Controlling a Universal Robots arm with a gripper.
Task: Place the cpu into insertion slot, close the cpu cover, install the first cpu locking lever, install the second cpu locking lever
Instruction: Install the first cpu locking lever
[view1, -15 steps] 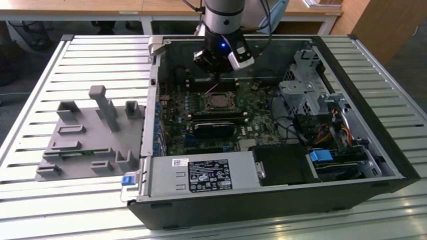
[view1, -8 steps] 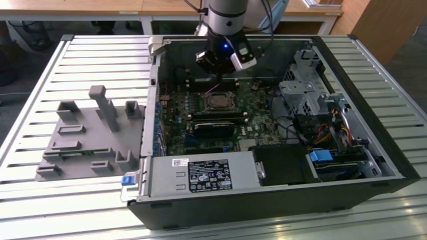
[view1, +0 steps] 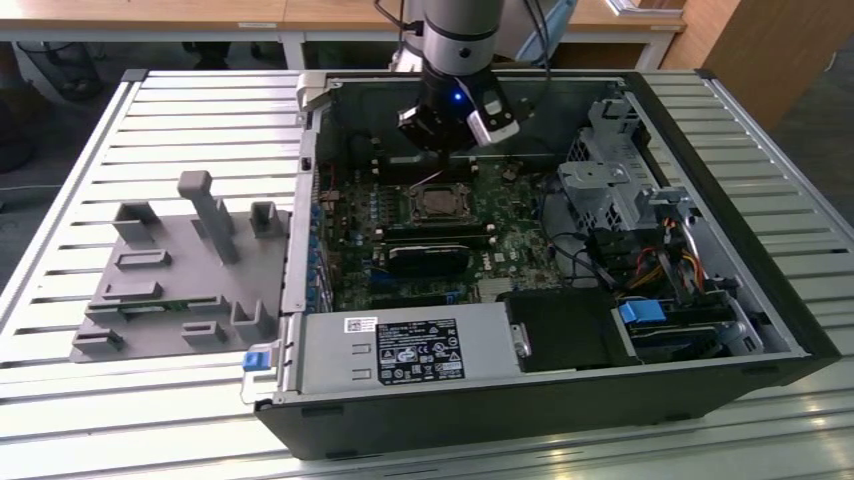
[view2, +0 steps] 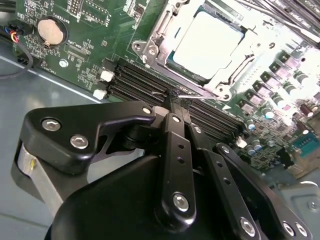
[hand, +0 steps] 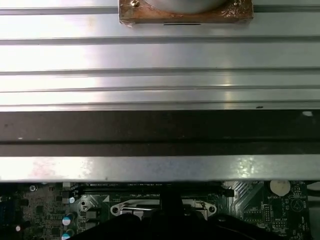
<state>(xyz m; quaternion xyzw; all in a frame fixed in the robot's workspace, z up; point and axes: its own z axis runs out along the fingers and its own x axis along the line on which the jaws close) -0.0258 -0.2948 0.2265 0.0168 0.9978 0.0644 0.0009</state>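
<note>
Exterior view overlooks; wrist views close on motherboard (view2: 90, 60).

Slatted metal table (view1: 107, 400); wooden desks (view1: 200, 15) behind.

A slatted metal desk (view1: 80, 240) carried an open computer case (view1: 534, 420) and, beside it, a grey fixture (view1: 174, 270).

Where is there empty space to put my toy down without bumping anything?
The slatted table is bare beyond the grey fixture and along the front edge below the computer case. Inside the case it is crowded, with the gripper over the motherboard.
</note>
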